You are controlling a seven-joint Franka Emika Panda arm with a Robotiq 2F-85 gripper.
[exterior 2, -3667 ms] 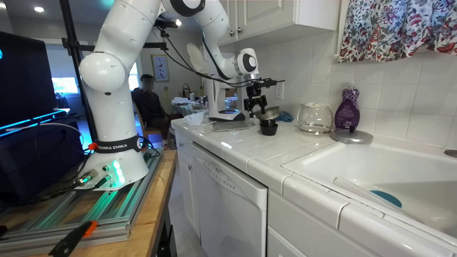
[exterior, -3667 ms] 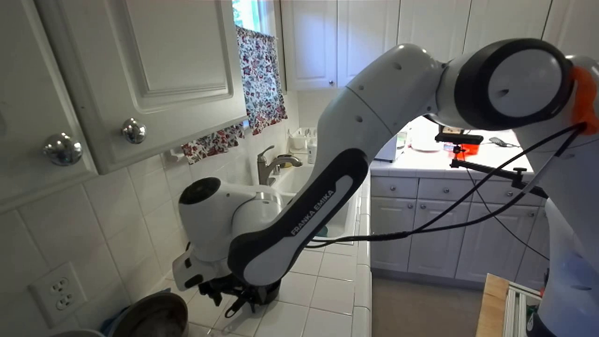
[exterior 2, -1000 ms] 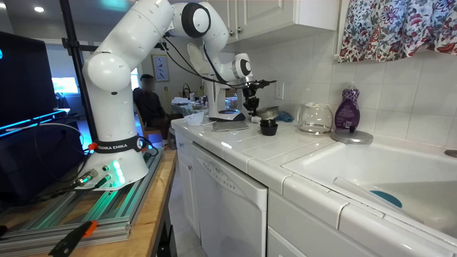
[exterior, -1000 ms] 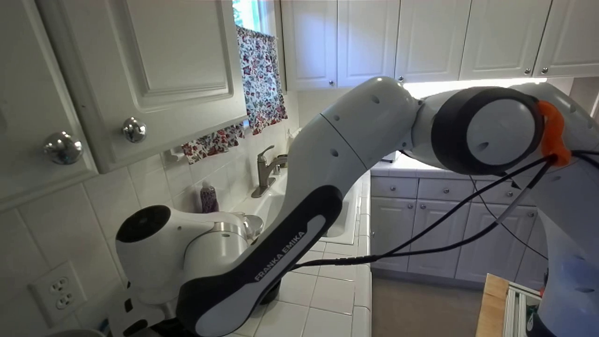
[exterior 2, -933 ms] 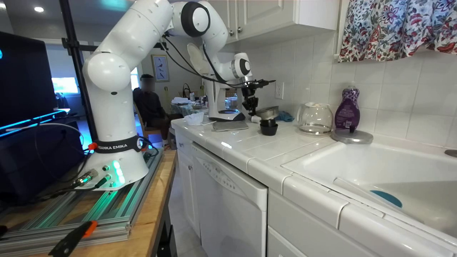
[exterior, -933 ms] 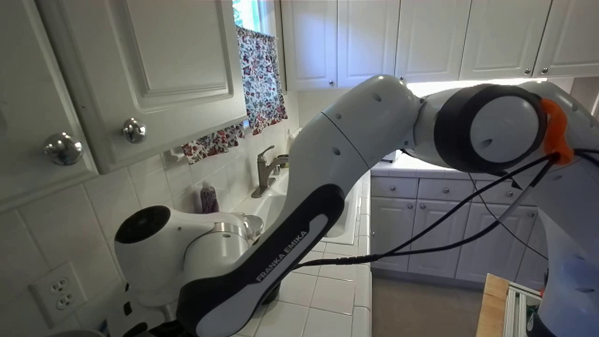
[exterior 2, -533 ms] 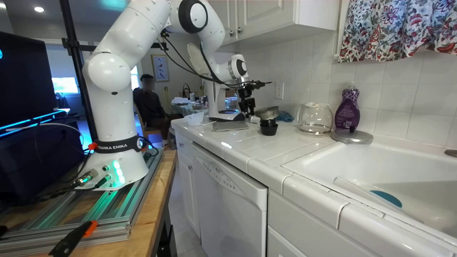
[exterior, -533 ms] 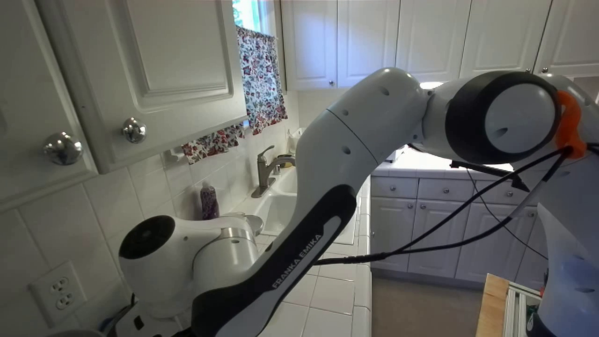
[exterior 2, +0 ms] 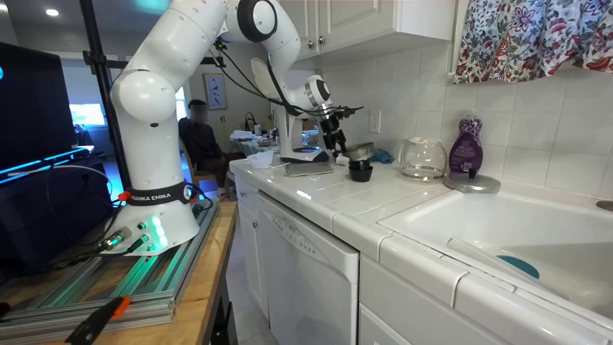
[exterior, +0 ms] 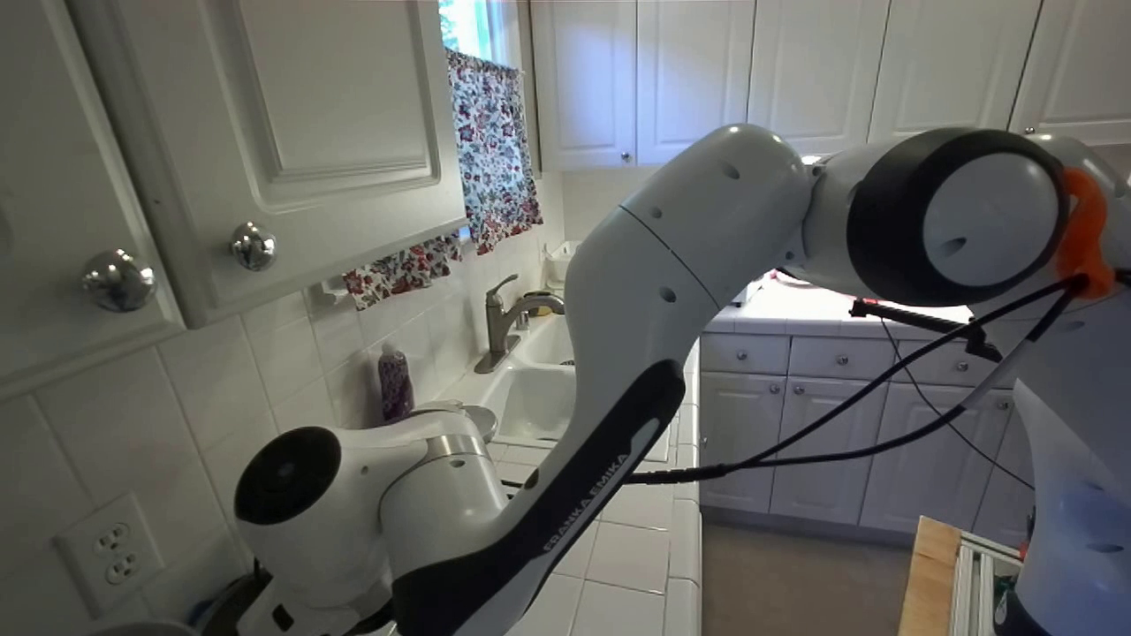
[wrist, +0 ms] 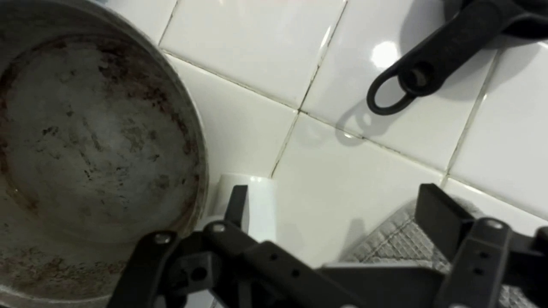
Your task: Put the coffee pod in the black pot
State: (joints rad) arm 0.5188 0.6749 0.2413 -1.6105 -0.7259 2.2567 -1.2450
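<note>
Wrist view: my claw (wrist: 337,209) was spread wide, kinda covering part of the white coffee pod (wrist: 262,205), which lay on the table (wrist: 239,119) just beside that grubby grey pan (wrist: 98,145). In an exterior view, the pod was outside the black pot (exterior 2: 360,175), near it but apart. In an exterior view, my arm (exterior: 636,327) leaned low over the table.
</note>
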